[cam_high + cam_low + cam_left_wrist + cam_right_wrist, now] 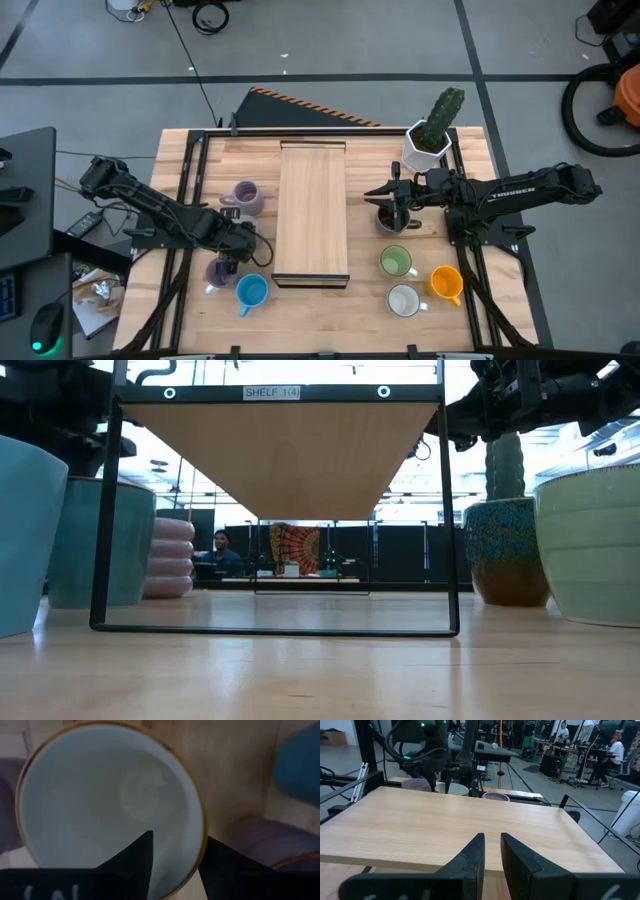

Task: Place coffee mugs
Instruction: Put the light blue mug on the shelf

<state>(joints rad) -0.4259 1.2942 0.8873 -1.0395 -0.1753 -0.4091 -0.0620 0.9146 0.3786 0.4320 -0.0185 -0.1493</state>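
Note:
A wooden shelf [312, 212] on a black frame stands mid-table. My left gripper [243, 248] hangs open over a white mug [110, 805], one finger inside it and one outside its rim [202, 845]. My arm hides that mug in the high view. Two lilac mugs [246, 197] [218, 271] and a blue mug [251, 291] stand nearby. My right gripper [492, 842] is open by a narrow gap and holds nothing. It hovers above the dark brown mug [391, 219], at the height of the shelf top. Green [396, 262], orange [446, 283] and white [403, 301] mugs stand right of the shelf.
A white faceted pot with a cactus [428, 142] stands at the far right, just behind my right gripper. The shelf's top board [455, 827] lies bare. Black frame rails [186, 200] run along both table sides. People sit at desks [612, 750] in the room beyond.

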